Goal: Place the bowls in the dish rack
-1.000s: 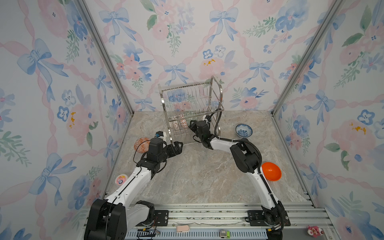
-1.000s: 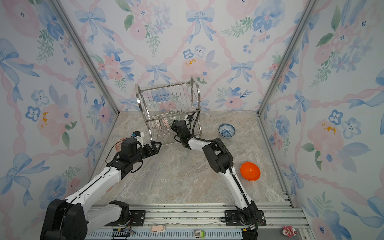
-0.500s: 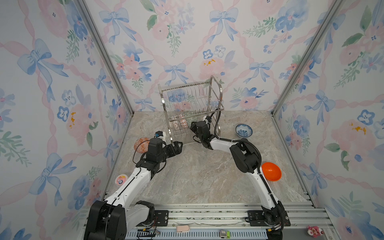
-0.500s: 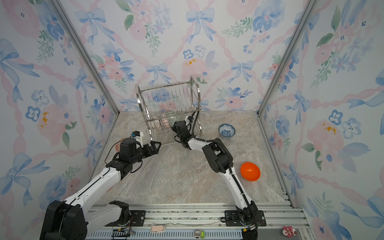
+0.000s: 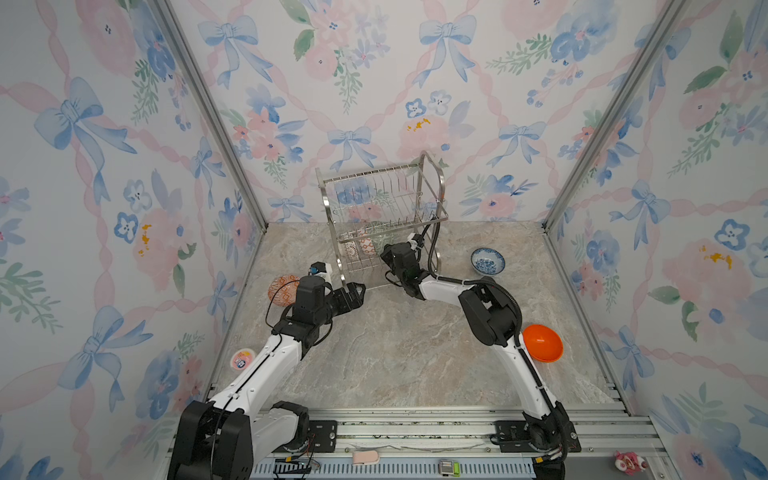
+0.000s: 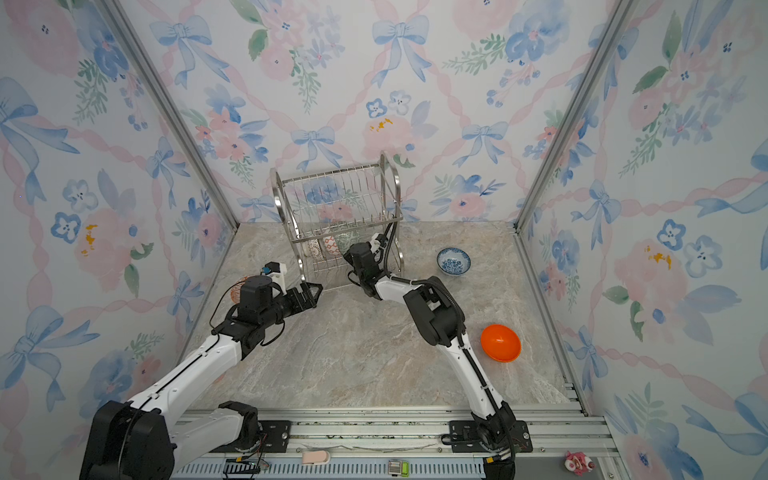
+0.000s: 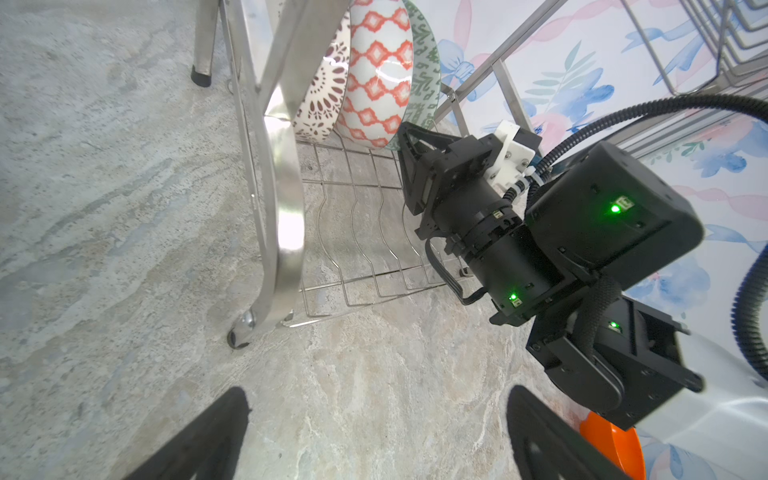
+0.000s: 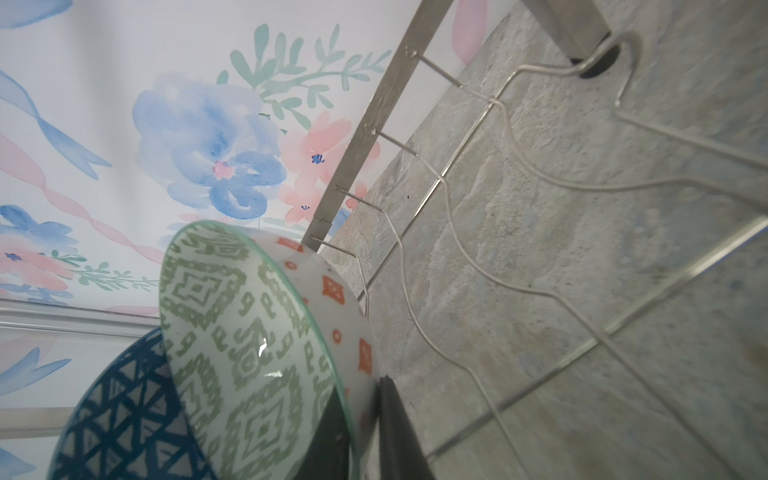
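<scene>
Right end effector (image 8: pixel 365 399): I pinch the rim of the green and orange bowl (image 8: pixel 249 332).
Bowl: it stands on its edge in the bottom shelf of the dish rack (image 5: pixel 386 208), at the far middle of the counter (image 5: pixel 395 353).
Left end effector (image 7: pixel 378 392): wide open, holding nothing, by the rack's near left leg.

High top views over whole table (image 5: pixel 395 353); wrist views close on dish rack (image 7: pixel 282 187)

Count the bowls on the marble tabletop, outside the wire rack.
4: blue-and-white patterned bowl at back right; plain glossy orange bowl beside the right arm; orange-red patterned bowl behind the left arm, partly hidden; small pink-and-white bowl at front left. Others could be hidden.
</scene>
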`<state>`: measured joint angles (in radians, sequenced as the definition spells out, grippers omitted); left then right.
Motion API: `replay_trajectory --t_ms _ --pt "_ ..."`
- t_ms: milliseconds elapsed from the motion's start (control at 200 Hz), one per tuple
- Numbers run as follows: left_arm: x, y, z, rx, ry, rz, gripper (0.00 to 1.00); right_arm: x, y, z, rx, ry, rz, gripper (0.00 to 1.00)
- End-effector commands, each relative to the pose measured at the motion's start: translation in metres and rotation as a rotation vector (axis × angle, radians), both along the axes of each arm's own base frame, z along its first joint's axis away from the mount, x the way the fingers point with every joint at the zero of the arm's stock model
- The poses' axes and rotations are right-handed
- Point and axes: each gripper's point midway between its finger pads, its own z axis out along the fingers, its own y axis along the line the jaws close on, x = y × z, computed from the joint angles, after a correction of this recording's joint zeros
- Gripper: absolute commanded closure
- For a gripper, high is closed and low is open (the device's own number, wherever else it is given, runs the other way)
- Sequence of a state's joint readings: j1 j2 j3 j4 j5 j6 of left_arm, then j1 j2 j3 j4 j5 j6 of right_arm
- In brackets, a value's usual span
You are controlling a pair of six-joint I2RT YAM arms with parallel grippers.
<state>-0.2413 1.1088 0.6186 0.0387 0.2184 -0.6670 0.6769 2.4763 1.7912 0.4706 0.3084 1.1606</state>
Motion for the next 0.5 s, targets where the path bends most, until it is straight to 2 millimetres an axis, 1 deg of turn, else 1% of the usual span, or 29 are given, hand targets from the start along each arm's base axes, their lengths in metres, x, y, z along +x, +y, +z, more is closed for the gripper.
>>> replay_trajectory --t_ms 0,185,390,495 --pt "-0.002 0.001 0.002 -0.015 -0.014 -0.001 0.02 -0.008 0.0 -0.05 -0.053 0.061 0.01 0.87" --pt "-0.002 0.0 0.002 -0.016 -0.014 -0.003 0.02 -0.01 -0.003 -0.044 -0.047 0.045 -0.009 0.93" --pt "-0.003 0.0 0.001 -0.015 -0.011 -0.005 0.02 -0.012 -0.009 -0.038 -0.045 0.034 -0.05 0.95" --pt "-0.003 -0.001 0.001 -0.016 -0.008 -0.006 0.02 -0.013 -0.013 -0.032 -0.04 0.027 -0.078 0.99"
